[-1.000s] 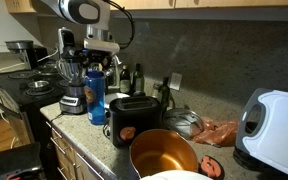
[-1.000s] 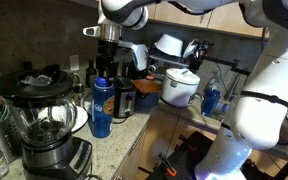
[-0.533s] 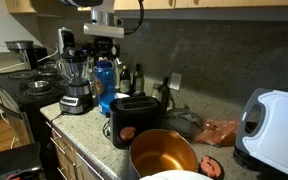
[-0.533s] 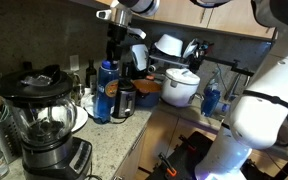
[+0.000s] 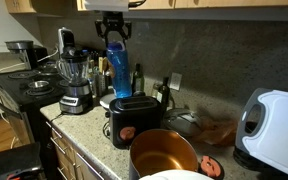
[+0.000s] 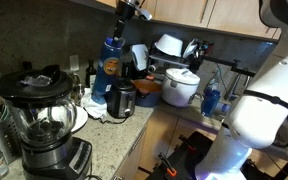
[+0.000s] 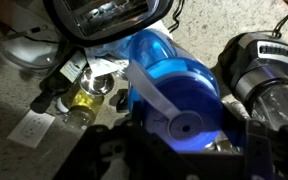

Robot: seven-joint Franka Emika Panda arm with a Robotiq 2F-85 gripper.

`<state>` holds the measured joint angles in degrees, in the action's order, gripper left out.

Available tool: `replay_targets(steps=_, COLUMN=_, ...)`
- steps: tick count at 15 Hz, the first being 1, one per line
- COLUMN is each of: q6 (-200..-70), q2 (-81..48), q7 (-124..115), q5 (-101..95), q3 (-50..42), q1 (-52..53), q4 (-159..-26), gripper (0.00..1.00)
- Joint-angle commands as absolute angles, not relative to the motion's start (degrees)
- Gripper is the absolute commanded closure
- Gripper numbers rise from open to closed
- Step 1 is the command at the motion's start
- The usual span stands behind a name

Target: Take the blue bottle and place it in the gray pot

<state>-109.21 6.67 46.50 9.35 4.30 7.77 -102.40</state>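
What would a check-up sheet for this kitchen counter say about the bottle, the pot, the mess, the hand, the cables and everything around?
Surface: speckled stone counter, crowded.
Job's things: blue bottle held in the air, off the counter; gray pot stands open at the front, coppery inside.
Clutter: black toaster, blender, dark glass bottles.
Hand: hand shut on the blue bottle's top.
Cables: dark cord beside the toaster.
Surroundings: wood cabinets above, stove at the counter's end.
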Motion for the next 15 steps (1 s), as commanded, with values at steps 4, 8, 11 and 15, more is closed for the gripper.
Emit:
replay_targets(steps=4, q6=-106.18, q2=3.58, q7=39.75, q5=10.06, q3=2.68, q1=6.13, q4=-90.59, gripper=0.49)
replay_targets(steps=8, q6=-107.29, q2=1.46, q7=35.38, q5=8.28, q3=2.29, q1=4.89, q4=-85.88, gripper=0.49)
replay_targets(steps=11, q6=-107.81, q2=0.39, q7=32.71, q5=6.41, q3=1.56, q1=3.57, q4=-84.07, gripper=0.49)
replay_targets(steps=15, q6=-108.53, q2=-0.82, q7=29.67, q5=3.53, q3=-0.4, q1=0.94, q4=-82.99, gripper=0.49)
